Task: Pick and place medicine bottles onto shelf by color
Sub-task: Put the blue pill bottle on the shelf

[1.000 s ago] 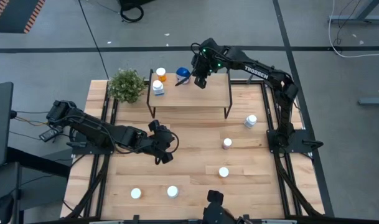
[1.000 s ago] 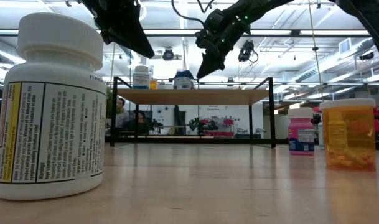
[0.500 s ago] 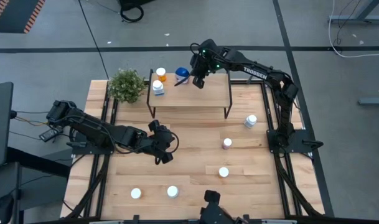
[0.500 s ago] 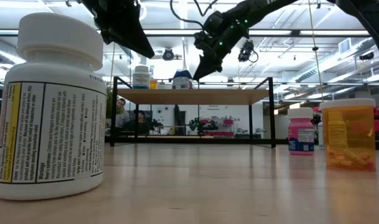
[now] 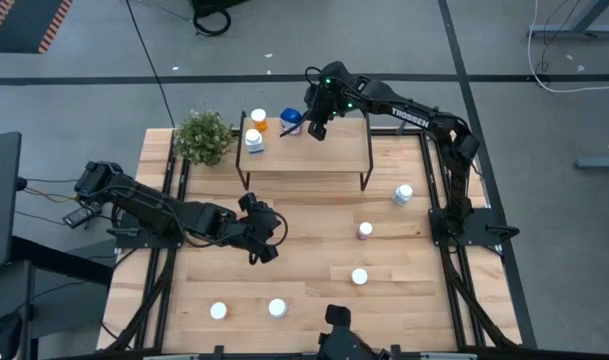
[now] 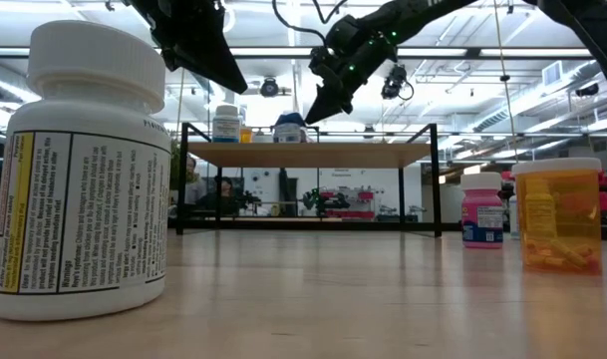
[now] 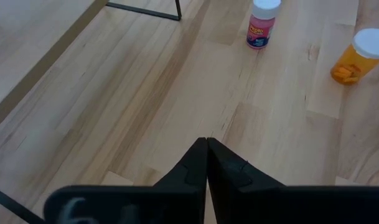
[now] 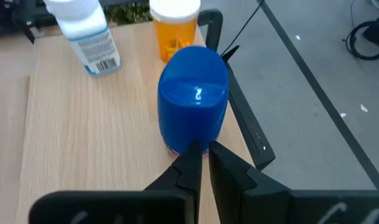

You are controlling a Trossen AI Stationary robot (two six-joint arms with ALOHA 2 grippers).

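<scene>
Right gripper: the right gripper [image 8: 201,152] hangs over the low light-wood shelf on thin black legs [image 5: 329,150], jaws drawn together and holding nothing, tips touching or almost touching the wide blue-lidded bottle [image 8: 193,93].
Just past the right jaws: that bottle stands upright near the shelf's edge; beyond it, an orange white-capped pill bottle [image 8: 174,25] and a bluish-white bottle with a barcode label [image 8: 83,28], both upright on the shelf.
Left gripper: the left gripper [image 7: 206,155] hangs well above the big wooden tabletop [image 5: 314,250], well apart from the shelf, jaws pressed together, empty.
Ahead of the left jaws: a pink white-capped bottle [image 7: 262,23] upright and an orange white-capped bottle [image 7: 358,56], apart from each other on the tabletop.
Elsewhere on the tabletop: more white-capped bottles, and a green potted plant [image 5: 204,136] beside the shelf's end.
</scene>
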